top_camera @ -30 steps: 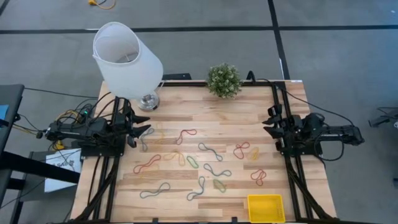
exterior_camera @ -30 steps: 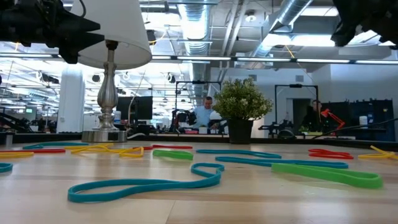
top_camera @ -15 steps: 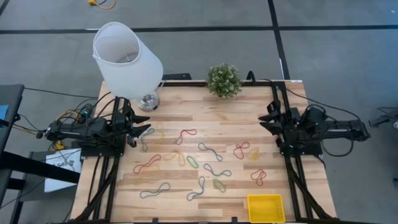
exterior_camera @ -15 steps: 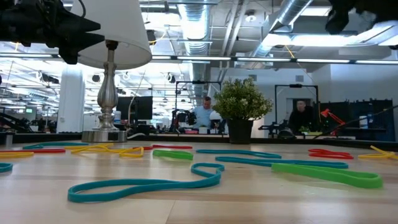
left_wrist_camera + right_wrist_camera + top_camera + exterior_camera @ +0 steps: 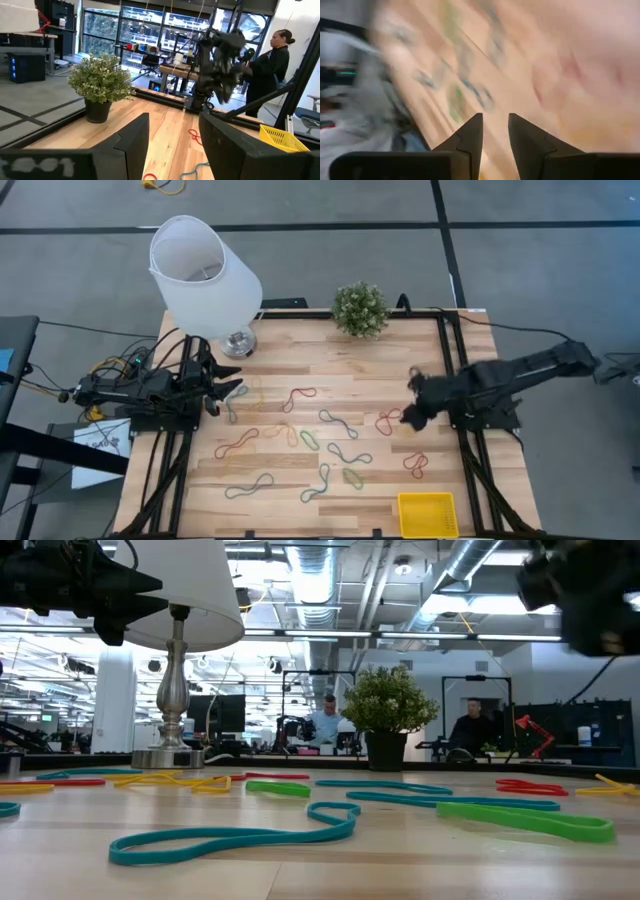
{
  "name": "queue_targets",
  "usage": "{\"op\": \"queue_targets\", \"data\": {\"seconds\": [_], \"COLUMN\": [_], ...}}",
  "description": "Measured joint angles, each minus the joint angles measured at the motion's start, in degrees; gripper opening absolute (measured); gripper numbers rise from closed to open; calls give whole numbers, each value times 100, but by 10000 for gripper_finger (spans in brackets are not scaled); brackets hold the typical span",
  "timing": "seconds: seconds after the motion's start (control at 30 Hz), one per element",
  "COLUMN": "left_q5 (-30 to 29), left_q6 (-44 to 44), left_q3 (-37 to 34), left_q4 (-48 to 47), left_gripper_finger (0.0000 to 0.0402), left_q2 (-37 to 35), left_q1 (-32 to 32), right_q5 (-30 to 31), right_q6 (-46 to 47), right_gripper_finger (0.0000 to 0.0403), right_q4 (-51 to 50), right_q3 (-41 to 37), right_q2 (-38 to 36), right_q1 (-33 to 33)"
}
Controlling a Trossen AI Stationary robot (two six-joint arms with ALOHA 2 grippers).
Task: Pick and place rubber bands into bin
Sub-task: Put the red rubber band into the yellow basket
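The rubber bands (image 5: 330, 420) lie scattered flat across the middle of the table (image 5: 380, 360), none in the bin (image 5: 427, 514), which stands at the near right corner; the loops look thin, light and floppy, so each should sag and stretch when lifted, and may snag a neighbour where two overlap. The right claw (image 5: 412, 408) is extended over the red band (image 5: 388, 419) at centre right, fingers a narrow gap apart, holding nothing; the best hold is probably across a single strand at a raised curve, pinched against the wood. The left claw (image 5: 226, 392) waits at the left edge beside the lamp (image 5: 205, 277), fingers apart, empty.
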Motion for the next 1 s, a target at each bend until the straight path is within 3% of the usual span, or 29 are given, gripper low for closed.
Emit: {"op": "queue_targets", "data": {"seconds": [0.13,0.23,0.47,0.57,1.0], "left_q5": [1,1,3,5,8], "left_q6": [-95,-95,-112,-248,-320], "left_q3": [0,0,0,0,0], "left_q4": [2,1,-4,8,7], "left_gripper_finger": [162,162,162,162,162], "left_q2": [-2,-2,0,0,0], "left_q1": [0,0,0,0,0], "right_q5": [-564,-919,-1310,-1595,-1677], "right_q6": [1530,2140,2137,1871,1676], "right_gripper_finger": [87,87,87,87,87], "right_q4": [-507,-709,-546,-224,-135], "right_q3": [22,22,22,22,40], "right_q2": [893,1535,2709,2991,3891], "right_q1": [616,998,1419,1410,1268]}}
